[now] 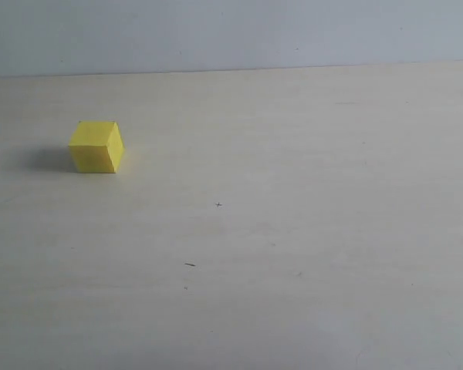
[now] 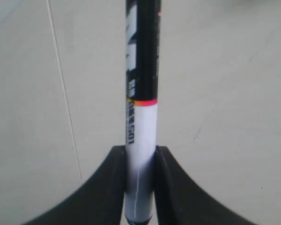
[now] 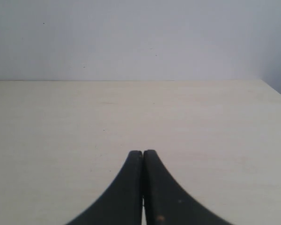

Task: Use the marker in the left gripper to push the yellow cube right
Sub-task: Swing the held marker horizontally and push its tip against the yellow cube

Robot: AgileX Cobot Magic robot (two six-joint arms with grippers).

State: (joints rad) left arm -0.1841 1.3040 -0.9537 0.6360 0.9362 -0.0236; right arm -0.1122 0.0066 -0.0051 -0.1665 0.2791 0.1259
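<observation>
The yellow cube [image 1: 97, 146] rests on the pale table at the left of the exterior view, with no arm or gripper showing there. In the left wrist view my left gripper [image 2: 140, 152] is shut on the marker [image 2: 142, 93], pinching its white barrel while the black part with the red band sticks out ahead. The cube does not show in that view. My right gripper [image 3: 143, 153] is shut with its black fingers pressed together and nothing between them.
The pale wooden table [image 1: 309, 231] runs back to a grey-white wall [image 1: 231, 31]. A thin seam line [image 2: 63, 93] crosses the surface beside the marker in the left wrist view. The table's far corner [image 3: 264, 82] shows in the right wrist view.
</observation>
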